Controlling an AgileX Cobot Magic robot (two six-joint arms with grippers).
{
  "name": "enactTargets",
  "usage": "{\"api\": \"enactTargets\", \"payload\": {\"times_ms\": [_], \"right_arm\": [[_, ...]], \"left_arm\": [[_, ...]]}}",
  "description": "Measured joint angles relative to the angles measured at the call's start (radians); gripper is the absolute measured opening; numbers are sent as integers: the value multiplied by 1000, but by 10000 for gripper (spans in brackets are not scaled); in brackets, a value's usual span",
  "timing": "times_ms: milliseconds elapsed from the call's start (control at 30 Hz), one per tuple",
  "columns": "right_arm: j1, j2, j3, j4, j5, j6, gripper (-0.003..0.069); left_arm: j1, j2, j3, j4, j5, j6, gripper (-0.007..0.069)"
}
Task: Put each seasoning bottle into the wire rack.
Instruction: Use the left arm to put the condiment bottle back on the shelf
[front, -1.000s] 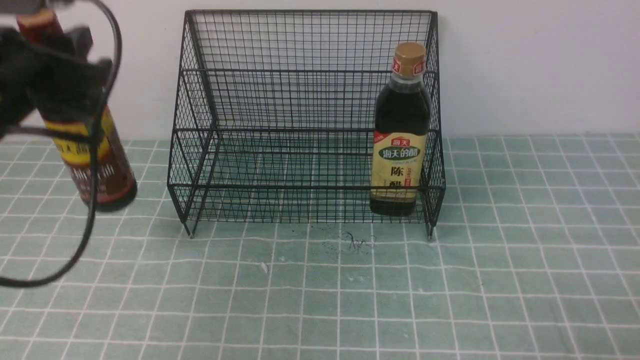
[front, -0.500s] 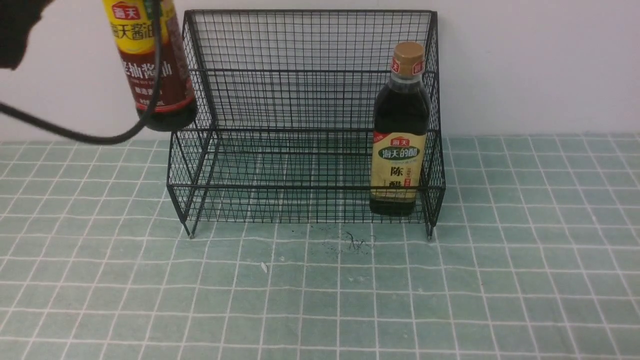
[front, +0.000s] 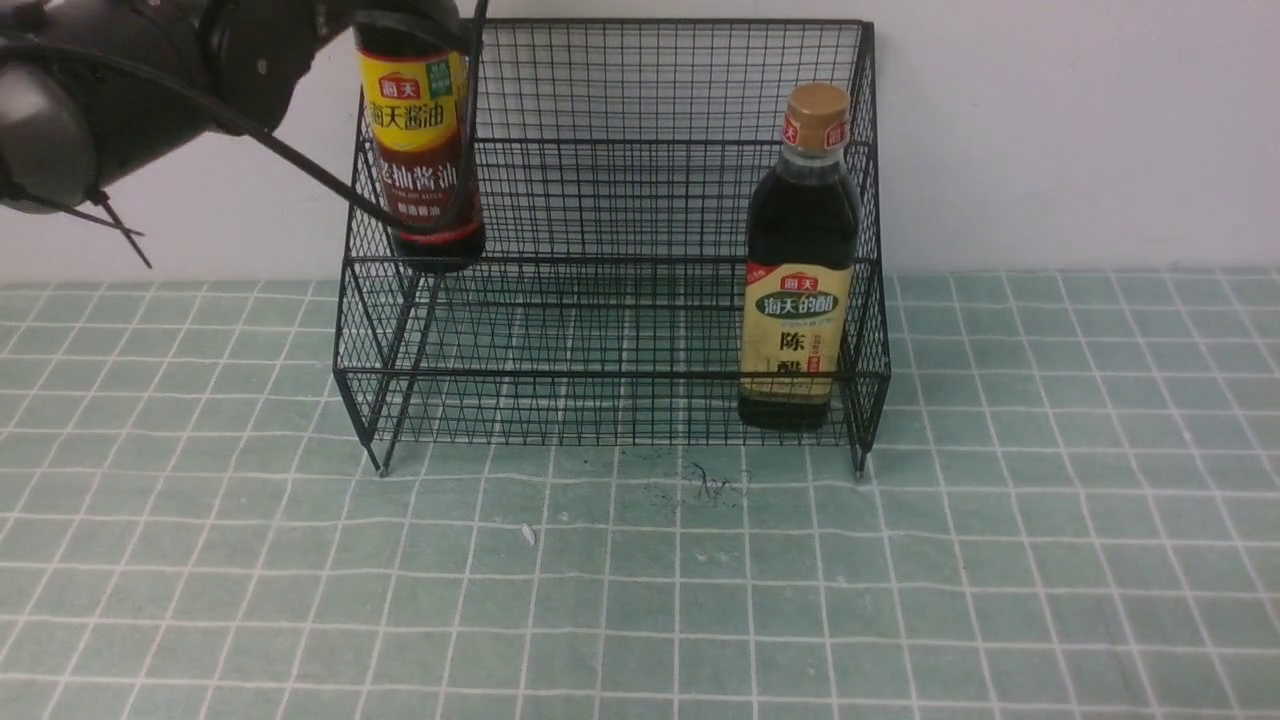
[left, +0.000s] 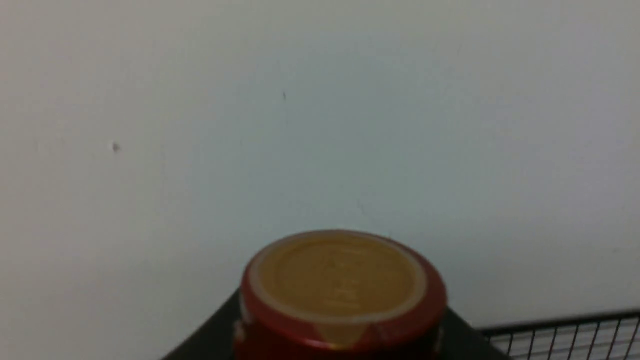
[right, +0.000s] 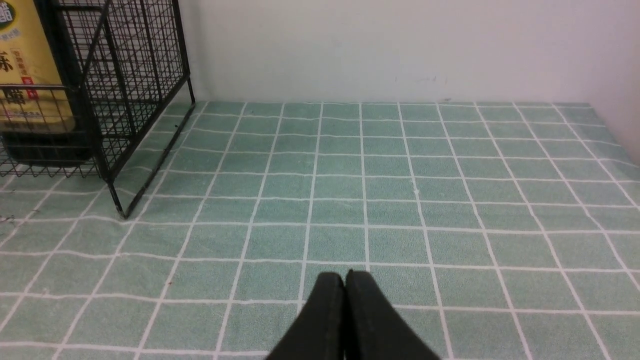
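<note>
My left gripper (front: 410, 12) is shut on the neck of the round bottle (front: 422, 150), the one with the yellow-and-maroon label, at the frame's top edge. The bottle hangs upright over the left end of the black wire rack (front: 610, 375), its base about level with the upper tier. In the left wrist view I see its red-wrapped cap (left: 340, 280) and a rack corner (left: 565, 335). The gold-capped bottle (front: 800, 270) stands in the lower tier at the right end. My right gripper (right: 345, 276) is shut and empty, low over the cloth, right of the rack (right: 140, 75).
A green checked cloth (front: 640, 600) covers the table. A white wall (front: 1050, 130) stands right behind the rack. A black cable (front: 300, 165) runs from my left arm across the held bottle. Small dark marks (front: 710, 485) lie on the cloth before the rack.
My left arm has carried the round bottle up, then right and down, from outside the rack's left side to over its left end. The gold-capped bottle has not moved.
</note>
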Motion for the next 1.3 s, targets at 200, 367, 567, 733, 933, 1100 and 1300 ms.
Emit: {"api": "enactTargets", "payload": {"times_ms": [200,367,567,733,933,1100,1300], "right_arm": [[0,0,0,0,0,-3,-15],[0,0,0,0,0,-3,-15],[0,0,0,0,0,-3,-15],[0,0,0,0,0,-3,-15],[0,0,0,0,0,-3,-15],[0,0,0,0,0,-4,-15],[0,0,0,0,0,-4,-15]], "left_arm": [[-3,15,-1,1,132,0,256],[-5,14,-6,-4,320,0,256],[-5,11,-15,-6,445,0,256],[-5,11,-20,-6,455,0,256],[-5,9,-21,-6,469,0,283],[-5,-20,-21,-6,478,0,399],[-5,-104,-21,-6,479,0,436]]}}
